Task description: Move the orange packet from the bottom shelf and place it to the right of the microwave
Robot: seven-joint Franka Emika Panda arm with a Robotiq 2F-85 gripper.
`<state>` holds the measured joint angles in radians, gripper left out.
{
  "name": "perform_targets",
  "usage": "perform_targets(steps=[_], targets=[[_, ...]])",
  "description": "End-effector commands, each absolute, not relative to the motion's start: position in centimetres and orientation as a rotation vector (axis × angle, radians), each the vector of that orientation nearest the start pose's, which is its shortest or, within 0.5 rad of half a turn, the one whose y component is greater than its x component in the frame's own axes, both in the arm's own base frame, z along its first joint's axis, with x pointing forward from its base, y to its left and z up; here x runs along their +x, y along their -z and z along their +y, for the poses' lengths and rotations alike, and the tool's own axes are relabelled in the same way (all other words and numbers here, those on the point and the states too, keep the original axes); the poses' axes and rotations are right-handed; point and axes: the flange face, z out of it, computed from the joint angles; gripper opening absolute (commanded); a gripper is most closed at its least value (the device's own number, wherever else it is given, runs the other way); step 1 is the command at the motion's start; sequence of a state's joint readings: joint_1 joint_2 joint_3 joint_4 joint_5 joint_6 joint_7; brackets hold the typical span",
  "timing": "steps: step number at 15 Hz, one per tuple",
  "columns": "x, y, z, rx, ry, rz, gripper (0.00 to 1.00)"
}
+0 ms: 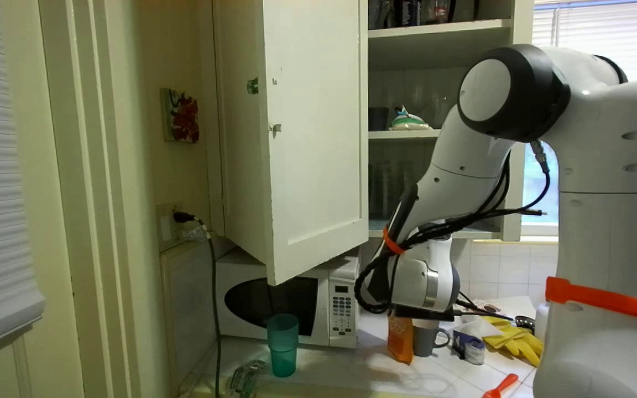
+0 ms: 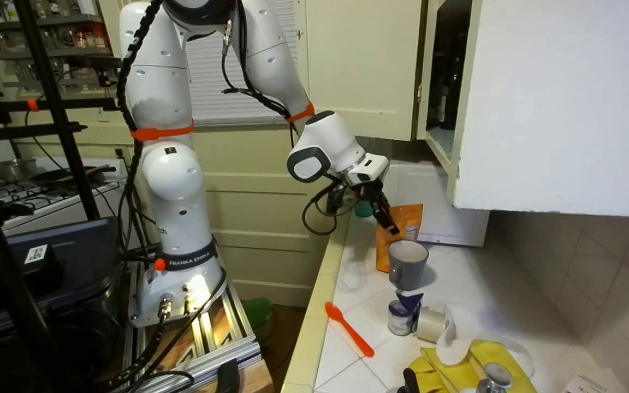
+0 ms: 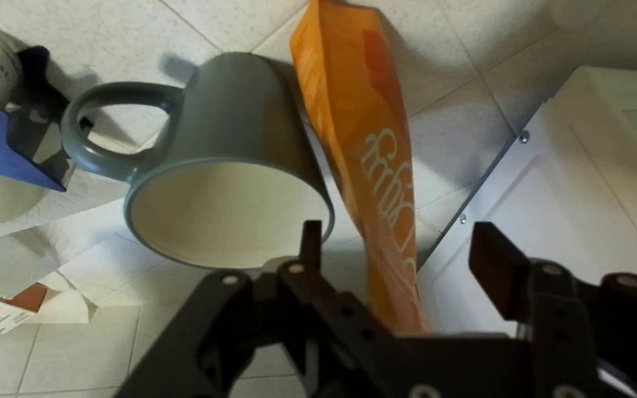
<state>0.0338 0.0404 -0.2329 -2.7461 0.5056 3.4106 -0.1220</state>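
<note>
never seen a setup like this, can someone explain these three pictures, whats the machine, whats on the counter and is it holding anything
The big white machine is a robot arm; the dark jaws at its end do the grabbing. Two pictures come from cameras outside the robot, looking from different places. The third comes from a camera on its wrist, so the jaws loom large and blurry there.

On the white tiled counter you can see a microwave, a grey mug, and an orange packet standing between those two. There is also a teal tumbler, an orange spoon and some other odds and ends.

Nothing seems to be held: the jaws are open, with the packet's upper end between them and a gap showing on either side.
</note>
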Motion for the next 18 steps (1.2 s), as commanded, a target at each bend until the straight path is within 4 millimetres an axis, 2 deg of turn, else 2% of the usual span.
perform_targets(steps=[1,5,6,11,18], targets=[[40.6,-28.6,-13.8,-2.914,0.957,0.925,0.99],[40.2,-29.8,-14.2,-2.892,0.981,0.929,1.0],[39.9,-29.5,-14.6,-2.902,0.919,0.916,1.0],[39.3,-29.4,-16.2,-2.918,0.854,0.894,1.0],[38.0,-31.4,-18.7,-2.91,0.836,0.869,1.0]])
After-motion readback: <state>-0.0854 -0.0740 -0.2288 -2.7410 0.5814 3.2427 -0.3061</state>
